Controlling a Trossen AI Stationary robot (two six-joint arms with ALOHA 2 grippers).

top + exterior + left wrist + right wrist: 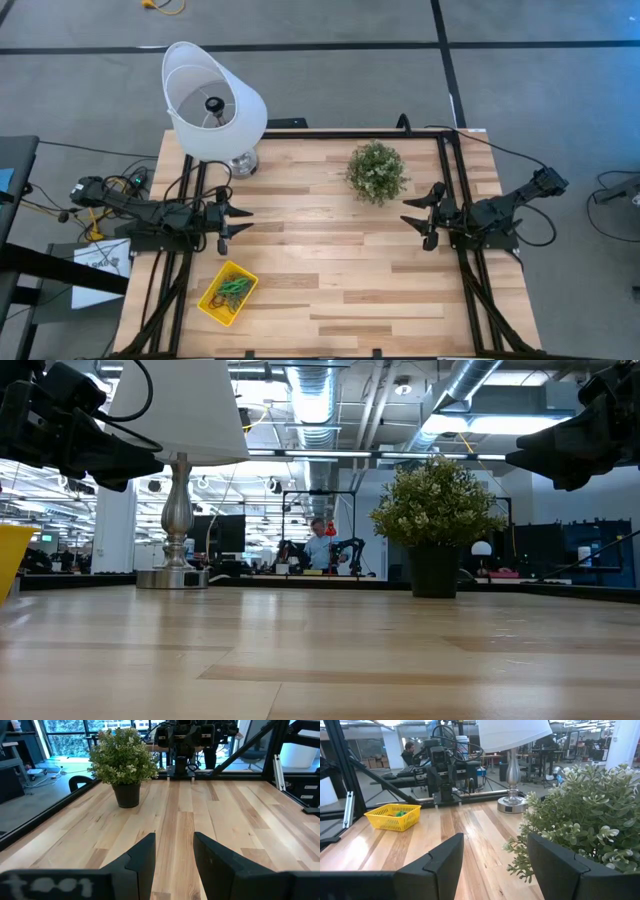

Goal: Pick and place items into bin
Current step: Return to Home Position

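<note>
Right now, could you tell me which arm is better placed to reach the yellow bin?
Probably left: the left gripper hangs near the bin; the right gripper sits far across the table.

The low view's edge cuts off the bin, and its items are too small to count.

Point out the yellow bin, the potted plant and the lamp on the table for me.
yellow bin [387, 822]: right wrist view, on its near mesh wall.
potted plant [377, 172]: high view, on the middle of its foliage.
lamp [213, 104]: high view, on the bulb socket inside the white shade.
</note>
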